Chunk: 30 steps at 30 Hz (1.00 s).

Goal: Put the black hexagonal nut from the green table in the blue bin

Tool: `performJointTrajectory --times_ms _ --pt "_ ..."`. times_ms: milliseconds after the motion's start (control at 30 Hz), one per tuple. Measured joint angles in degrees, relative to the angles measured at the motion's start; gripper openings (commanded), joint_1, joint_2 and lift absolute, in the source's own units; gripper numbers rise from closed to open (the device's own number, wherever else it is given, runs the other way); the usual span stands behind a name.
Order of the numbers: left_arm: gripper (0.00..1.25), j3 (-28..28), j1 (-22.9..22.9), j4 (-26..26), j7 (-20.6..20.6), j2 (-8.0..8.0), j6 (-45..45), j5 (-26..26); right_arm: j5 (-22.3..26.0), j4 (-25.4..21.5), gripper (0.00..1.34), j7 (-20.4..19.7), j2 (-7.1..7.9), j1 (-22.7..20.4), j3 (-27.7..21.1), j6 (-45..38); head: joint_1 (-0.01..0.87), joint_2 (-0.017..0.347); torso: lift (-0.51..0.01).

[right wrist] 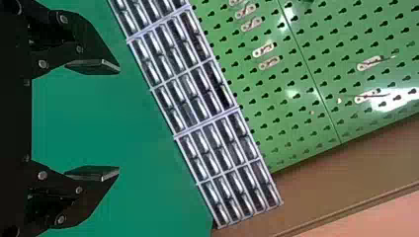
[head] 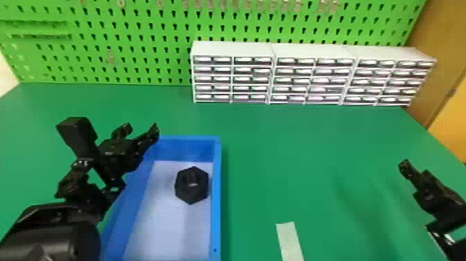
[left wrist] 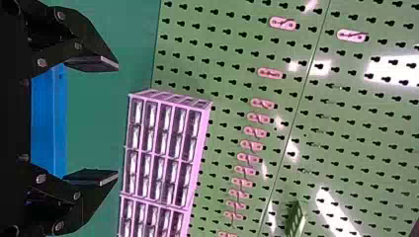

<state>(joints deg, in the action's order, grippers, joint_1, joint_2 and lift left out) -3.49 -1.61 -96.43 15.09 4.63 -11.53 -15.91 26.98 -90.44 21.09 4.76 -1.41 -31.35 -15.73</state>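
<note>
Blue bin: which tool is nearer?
The left tool, overlapping the far left corner of the blue bin in the head view; the right tool is well off across the green table.

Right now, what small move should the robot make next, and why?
Probably ease the left tool away from the bin and leave the nut alone: the nut already lies on the bin's floor, and that tool is open with nothing between its fingers.
</note>
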Motion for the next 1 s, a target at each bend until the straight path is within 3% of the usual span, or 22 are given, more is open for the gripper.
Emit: performJointTrajectory --times_ms 167,1000 --pt "0.77 0.8 0.6 -1.3 -2.7 -0.04 0.1 1.5 0.0 0.0 0.81 0.0 0.04 0.0 0.0 0.0 0.691 0.009 -0.097" --pt "0.77 0.6 0.5 -1.8 -2.9 -0.06 0.1 1.6 -0.2 0.2 0.81 0.0 0.25 0.7 0.3 0.0 0.691 0.009 -0.097"
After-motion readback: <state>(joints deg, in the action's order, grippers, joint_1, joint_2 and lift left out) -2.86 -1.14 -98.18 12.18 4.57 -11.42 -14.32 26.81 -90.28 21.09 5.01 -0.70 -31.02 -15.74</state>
